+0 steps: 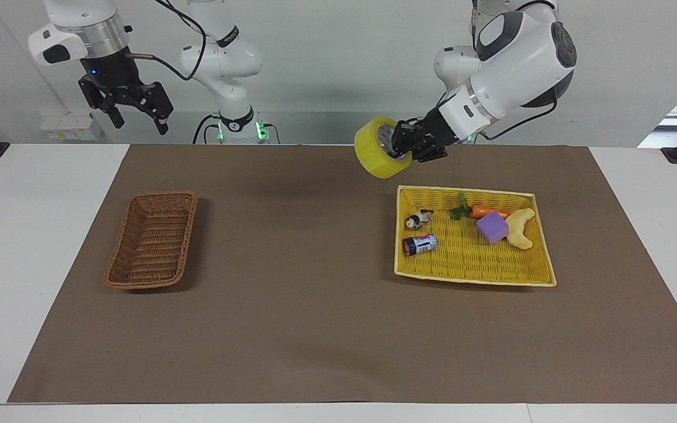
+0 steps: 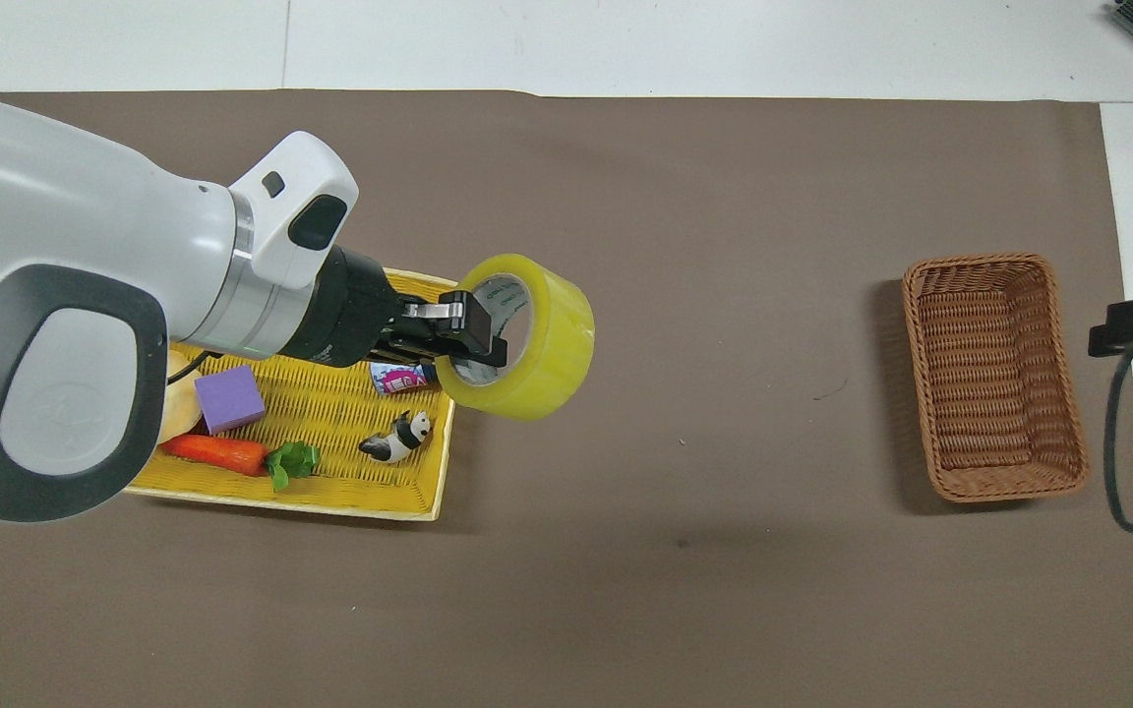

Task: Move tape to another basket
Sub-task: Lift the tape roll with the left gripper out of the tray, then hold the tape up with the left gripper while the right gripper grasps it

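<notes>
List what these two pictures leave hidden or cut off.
- Overhead view: the left arm covers part of the yellow basket and most of the pale curved toy.
- Overhead view: the right gripper is out of frame; only a black bit shows at the edge.
- Overhead view: the tape hides one end of the small can.
- Facing view: the can's label is too small to read.
- Facing view: the arms' upper parts are cut off.
</notes>
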